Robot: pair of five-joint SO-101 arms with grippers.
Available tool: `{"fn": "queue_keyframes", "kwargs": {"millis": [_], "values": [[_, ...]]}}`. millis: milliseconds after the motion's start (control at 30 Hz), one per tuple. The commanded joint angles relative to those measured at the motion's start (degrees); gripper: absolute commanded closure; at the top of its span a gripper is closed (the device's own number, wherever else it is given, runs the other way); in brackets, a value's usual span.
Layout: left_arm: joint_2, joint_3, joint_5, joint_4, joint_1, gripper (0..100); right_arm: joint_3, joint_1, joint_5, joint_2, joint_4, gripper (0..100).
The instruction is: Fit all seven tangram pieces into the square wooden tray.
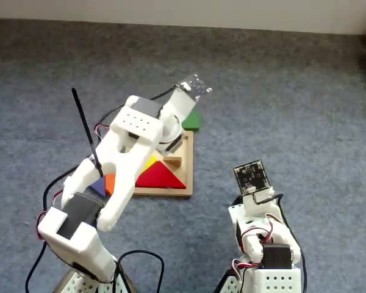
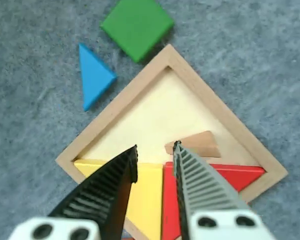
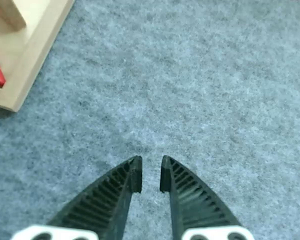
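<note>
The square wooden tray lies on grey carpet with a yellow piece and a red triangle in it. A small wood-coloured piece lies on the bare tray floor. My left gripper hovers open over the tray's middle, above the seam between yellow and red, holding nothing. A green square and a blue triangle lie on the carpet just outside the tray. From above, orange and purple pieces peek out under the left arm. My right gripper is slightly open over bare carpet.
The left arm spans the tray and hides much of it from above. The right arm sits at the near right, with the tray's corner off to its side. Grey carpet stretches right of the tray.
</note>
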State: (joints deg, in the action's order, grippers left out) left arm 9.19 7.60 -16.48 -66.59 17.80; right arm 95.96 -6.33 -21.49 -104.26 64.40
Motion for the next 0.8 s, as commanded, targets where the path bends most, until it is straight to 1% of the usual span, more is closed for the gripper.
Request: {"fn": "queue_keyframes", "kwargs": {"millis": [0,133,200,267,400,533,767], "values": [[-2.9,-0.3,0.6,-0.8,1.6,86,6.6,1.0,-0.7,-0.9,-1.1,92.2],[-2.9,0.7,0.7,-0.8,2.3,86,6.6,2.2,-0.7,-0.9,-1.2,92.2],[-2.9,2.2,2.5,-0.2,3.4,86,6.6,2.2,-0.7,-0.9,-1.3,92.2],[-2.9,4.7,4.0,1.3,4.7,86,6.6,2.2,-0.7,-0.9,-1.3,92.2],[-3.4,9.5,4.0,2.6,7.0,86,6.6,2.3,-0.7,-0.9,-1.3,92.2],[-3.6,11.1,4.1,2.5,6.9,86,6.6,2.3,-0.7,-0.9,-1.3,92.2],[-3.6,10.6,4.2,2.5,6.6,86,6.6,2.3,-0.7,-0.9,-1.3,92.2]]}}
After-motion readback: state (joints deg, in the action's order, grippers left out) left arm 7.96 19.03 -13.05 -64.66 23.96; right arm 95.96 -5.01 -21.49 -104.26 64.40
